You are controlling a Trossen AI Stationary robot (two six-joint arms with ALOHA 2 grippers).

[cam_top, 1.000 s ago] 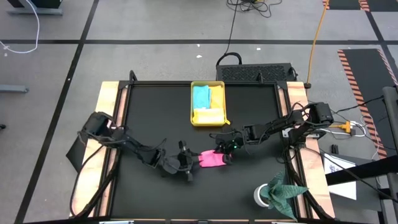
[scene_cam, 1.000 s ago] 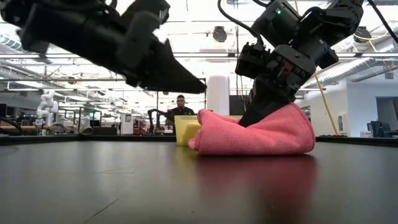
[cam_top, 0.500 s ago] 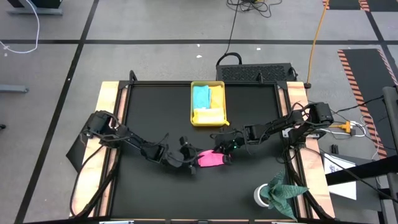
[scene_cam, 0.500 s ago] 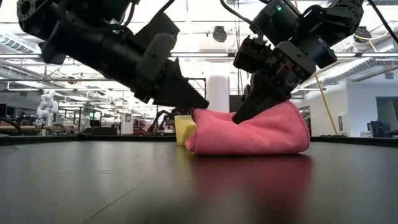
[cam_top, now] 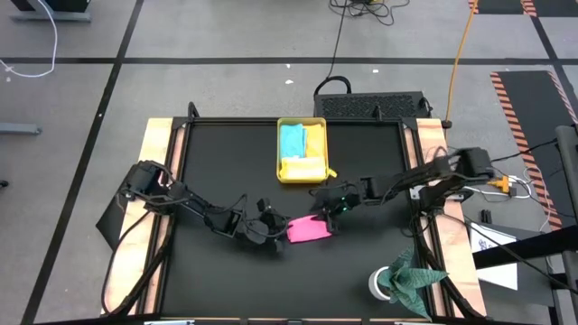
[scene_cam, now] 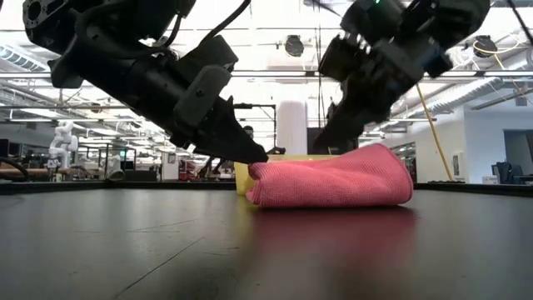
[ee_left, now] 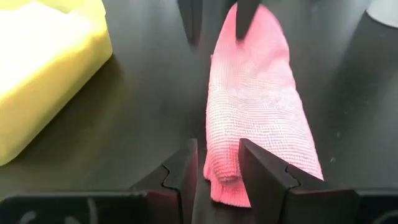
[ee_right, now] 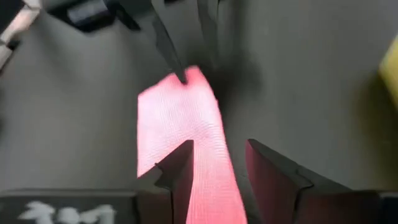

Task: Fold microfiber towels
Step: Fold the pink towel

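No writing, label, brand, number or sign can be read in any of the views.

pink towel (cam_top: 307, 229) (waffle weave), yellow tray (cam_top: 302, 171), blk table (cam_top: 226, 162)
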